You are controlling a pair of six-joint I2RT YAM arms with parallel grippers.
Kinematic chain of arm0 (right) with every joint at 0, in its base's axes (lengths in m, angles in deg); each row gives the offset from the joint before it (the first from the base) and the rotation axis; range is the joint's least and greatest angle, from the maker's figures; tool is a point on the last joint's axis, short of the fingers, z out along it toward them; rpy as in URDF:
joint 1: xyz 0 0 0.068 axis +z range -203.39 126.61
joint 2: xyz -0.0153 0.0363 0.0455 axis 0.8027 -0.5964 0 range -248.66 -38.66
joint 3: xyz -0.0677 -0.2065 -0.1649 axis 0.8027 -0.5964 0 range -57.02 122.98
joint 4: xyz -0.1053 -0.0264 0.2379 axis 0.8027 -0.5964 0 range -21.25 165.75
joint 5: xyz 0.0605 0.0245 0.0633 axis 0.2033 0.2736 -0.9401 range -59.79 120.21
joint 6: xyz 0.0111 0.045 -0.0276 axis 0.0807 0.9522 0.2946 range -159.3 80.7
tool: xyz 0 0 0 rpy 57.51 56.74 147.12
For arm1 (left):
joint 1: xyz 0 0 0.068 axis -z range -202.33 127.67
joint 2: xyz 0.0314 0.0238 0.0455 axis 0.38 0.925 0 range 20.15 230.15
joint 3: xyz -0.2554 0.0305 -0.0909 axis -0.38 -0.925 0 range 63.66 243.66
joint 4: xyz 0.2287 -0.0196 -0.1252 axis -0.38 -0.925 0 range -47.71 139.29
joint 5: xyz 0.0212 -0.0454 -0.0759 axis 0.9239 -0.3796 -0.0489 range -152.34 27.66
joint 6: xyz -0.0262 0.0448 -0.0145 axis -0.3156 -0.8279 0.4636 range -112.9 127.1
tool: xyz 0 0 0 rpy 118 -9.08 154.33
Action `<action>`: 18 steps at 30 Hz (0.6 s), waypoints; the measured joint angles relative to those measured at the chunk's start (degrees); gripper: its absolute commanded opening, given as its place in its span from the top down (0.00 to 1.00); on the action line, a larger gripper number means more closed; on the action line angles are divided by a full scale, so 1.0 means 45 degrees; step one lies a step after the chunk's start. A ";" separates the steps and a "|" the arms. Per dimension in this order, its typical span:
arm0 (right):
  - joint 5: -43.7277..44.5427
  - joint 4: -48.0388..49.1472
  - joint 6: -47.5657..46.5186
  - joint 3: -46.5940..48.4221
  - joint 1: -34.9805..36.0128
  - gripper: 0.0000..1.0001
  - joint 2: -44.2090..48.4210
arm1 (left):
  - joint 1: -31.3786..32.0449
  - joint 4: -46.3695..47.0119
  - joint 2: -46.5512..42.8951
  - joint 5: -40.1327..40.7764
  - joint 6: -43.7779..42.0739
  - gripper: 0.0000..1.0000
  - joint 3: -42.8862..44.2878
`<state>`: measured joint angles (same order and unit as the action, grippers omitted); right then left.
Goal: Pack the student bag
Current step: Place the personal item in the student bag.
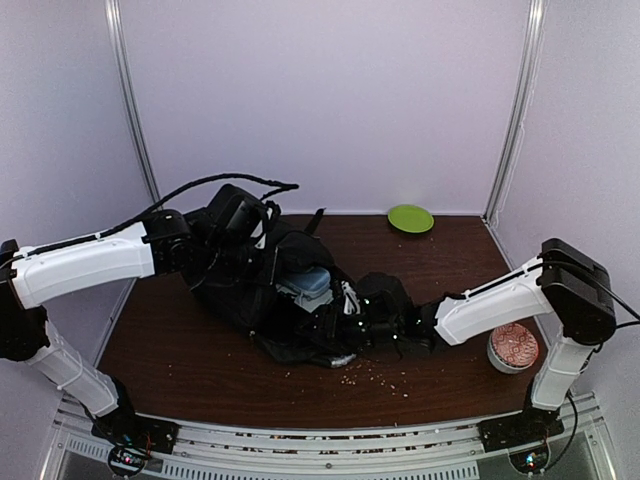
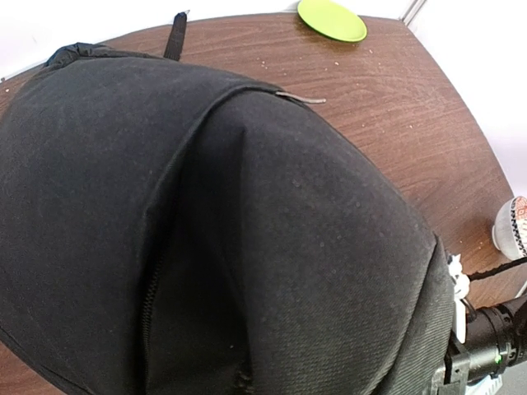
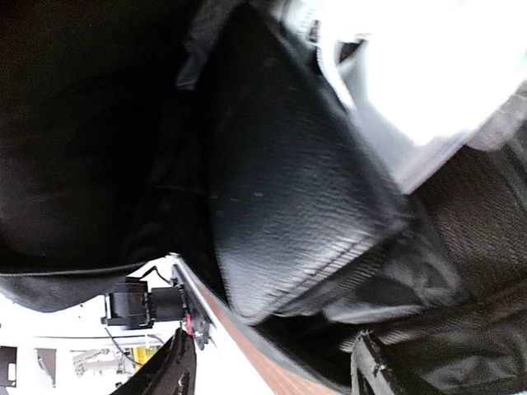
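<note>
Crumbs (image 1: pixel 375 378) dot the brown table (image 1: pixel 180 360) up front, with a patterned bowl (image 1: pixel 515 348) off at the right edge. Right gripper (image 3: pixel 272 369) is nosed into the student bag (image 2: pixel 206 230), jaws spread wide, black fabric ahead of them. The bag lies slumped mid-table, mouth open, something pale blue and white (image 1: pixel 308 283) showing inside. Left gripper (image 1: pixel 245 222) is at the upper edge of the bag's mouth; its fingers are hidden, so I can't tell their state. Green plate (image 1: pixel 410 218) sits at the back.
</note>
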<state>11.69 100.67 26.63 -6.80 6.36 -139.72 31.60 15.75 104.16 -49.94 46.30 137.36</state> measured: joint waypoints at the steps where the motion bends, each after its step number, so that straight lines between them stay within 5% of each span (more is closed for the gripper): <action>1: 0.0097 0.0034 0.0029 -0.0189 0.0000 0.37 0.0005 | 0.0000 0.0015 0.0000 0.0000 0.0000 1.00 -0.0024; 11: 0.0296 0.0544 0.0534 0.0170 -0.0063 0.77 -0.0996 | -0.0049 0.0136 0.0000 -0.0233 0.0073 1.00 -0.0102; 18: 0.0000 0.0612 0.0792 0.2001 -0.0238 0.78 -0.2419 | -0.0058 0.0452 -0.0194 -0.0525 0.0117 1.00 -0.0500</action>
<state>11.69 103.43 30.20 2.20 5.29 -150.60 31.34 17.78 103.28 -52.30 46.83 135.10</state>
